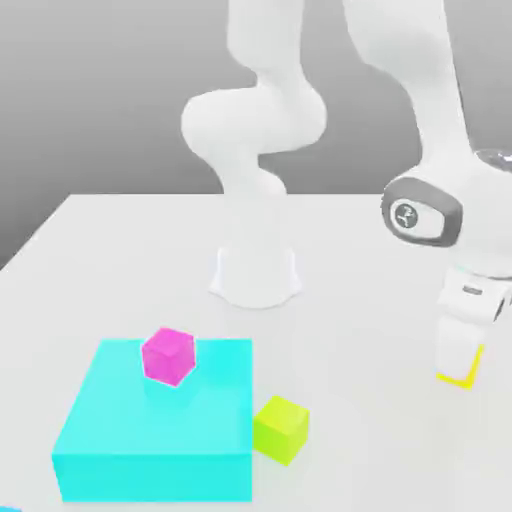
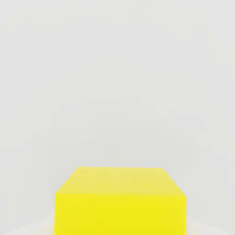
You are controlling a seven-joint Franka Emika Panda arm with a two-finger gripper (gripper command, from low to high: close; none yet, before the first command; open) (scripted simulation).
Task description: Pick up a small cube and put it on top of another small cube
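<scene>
A yellow cube (image 1: 468,379) is held in my gripper above the white table at the exterior view's right, mostly hidden behind the gripper's fingers. In the hand view the yellow cube (image 2: 120,202) fills the near middle, very close to the camera. A magenta cube (image 1: 168,355) sits on top of a large cyan block (image 1: 150,430) at the exterior view's lower left. Touching or nearly touching that block's right side, a yellow-green cube (image 1: 280,428) rests on the table.
The arm's white base (image 1: 255,272) stands at the middle of the table (image 1: 350,330). The table's left edge runs diagonally at the exterior view's left.
</scene>
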